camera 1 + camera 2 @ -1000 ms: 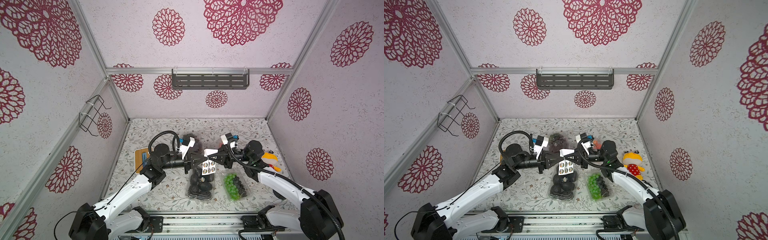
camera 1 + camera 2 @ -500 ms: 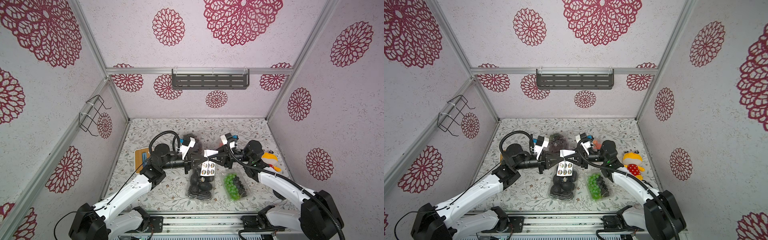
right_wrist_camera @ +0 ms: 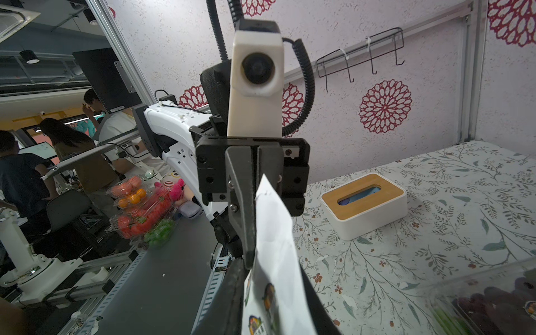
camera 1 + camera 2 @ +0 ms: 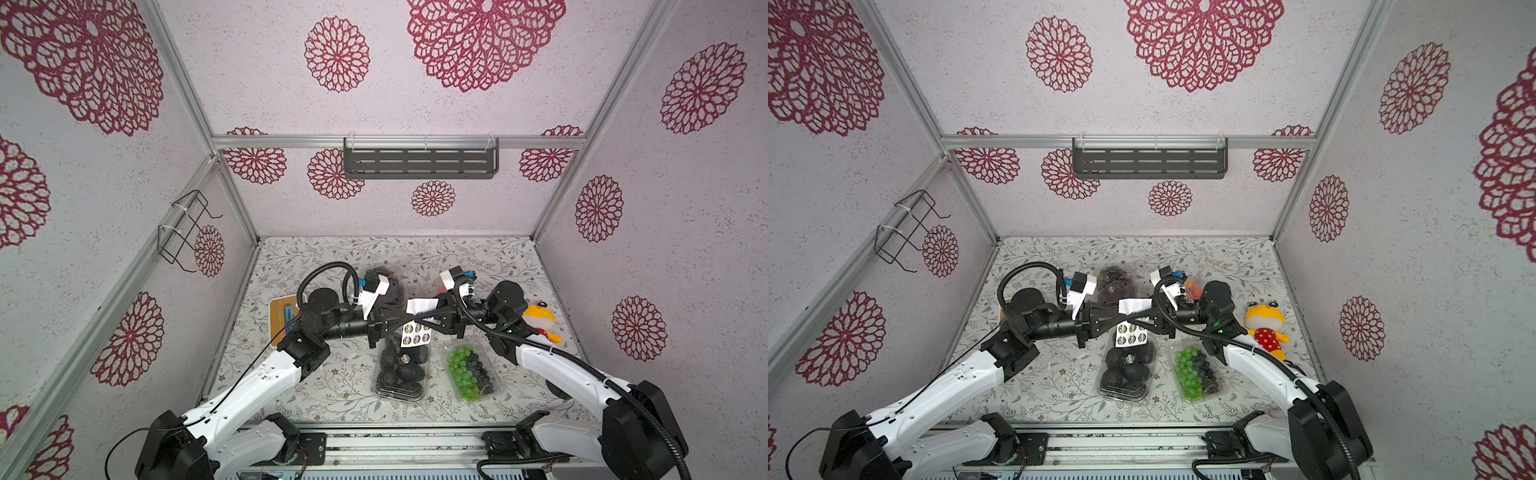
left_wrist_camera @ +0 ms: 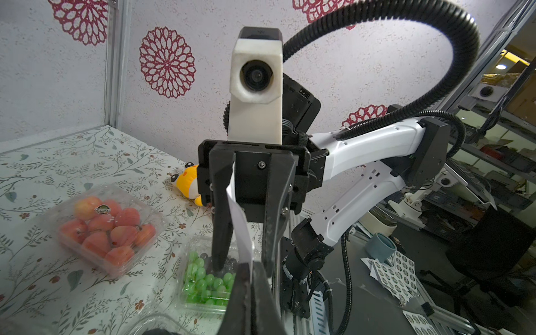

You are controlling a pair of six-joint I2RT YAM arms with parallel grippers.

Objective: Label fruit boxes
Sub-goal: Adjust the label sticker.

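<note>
Both top views show my tabletop [image 4: 332, 386] boxes: black fruits box [image 4: 401, 370] beside green-and-black grapes box [image 4: 471, 372], purple grapes box [image 4: 1116, 284] and peach box [image 5: 107, 229] farther back. My arms meet horizontally above them, left jaws clenched on the sticker sheet [image 4: 414, 337], right jaws parted around it.
</note>
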